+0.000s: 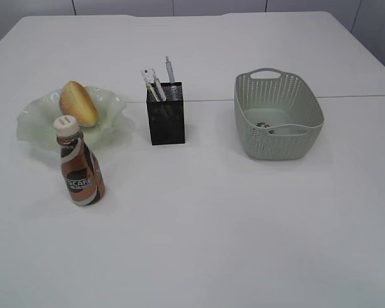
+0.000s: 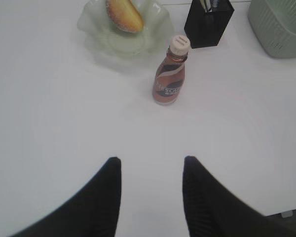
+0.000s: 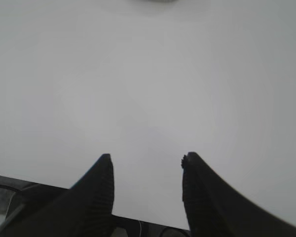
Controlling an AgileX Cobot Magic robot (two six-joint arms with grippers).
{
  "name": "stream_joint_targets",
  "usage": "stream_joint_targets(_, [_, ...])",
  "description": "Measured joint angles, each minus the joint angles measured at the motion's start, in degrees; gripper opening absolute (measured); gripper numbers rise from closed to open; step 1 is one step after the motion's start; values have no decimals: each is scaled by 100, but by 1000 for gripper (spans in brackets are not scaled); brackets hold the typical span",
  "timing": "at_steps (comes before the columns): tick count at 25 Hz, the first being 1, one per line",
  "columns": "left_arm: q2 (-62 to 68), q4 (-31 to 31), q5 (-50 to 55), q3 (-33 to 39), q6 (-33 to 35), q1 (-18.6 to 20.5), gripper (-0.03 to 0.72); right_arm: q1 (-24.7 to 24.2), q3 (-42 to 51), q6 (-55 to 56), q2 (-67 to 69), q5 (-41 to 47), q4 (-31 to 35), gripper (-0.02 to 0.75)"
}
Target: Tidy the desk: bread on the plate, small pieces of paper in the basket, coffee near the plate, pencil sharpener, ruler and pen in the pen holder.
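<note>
Both sets of jaws gape empty over bare bench. Nearest work is the coffee [image 2: 170, 71], upright, straight ahead of the left gripper [image 2: 150, 165] and just near-side of the plate [image 2: 96, 29]; right gripper [image 3: 145, 163] faces nothing.

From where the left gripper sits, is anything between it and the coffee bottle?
Nothing visible. In the left wrist view, bare desk lies between the open left gripper and the coffee. The plate and pen holder stand beyond the bottle.
</note>
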Motion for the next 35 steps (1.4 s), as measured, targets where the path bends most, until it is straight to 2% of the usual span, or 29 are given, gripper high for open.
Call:
stream_joint_targets(8, [-1735,-496,47,1038,0,0,307,0,481,201,-2179,90,-70,338])
stream_joint_targets(13, [-2633,-477,89,1402,0,0,307,0,747,214,-3181,124,-152,338])
stream_joint_targets(22, [-2637,-297,14,2259,109,0,307,0,1709,219,-4213,150,-162,338])
stream_joint_targets(28, [-2637,-135,-692,2530,261,0,308,0,2717,219,-4321,-299,-151,338])
stream_joint_targets(35, [-2637,-166,-796,2540,385,0,312,0,2782,219,-4321,-605,-129,338])
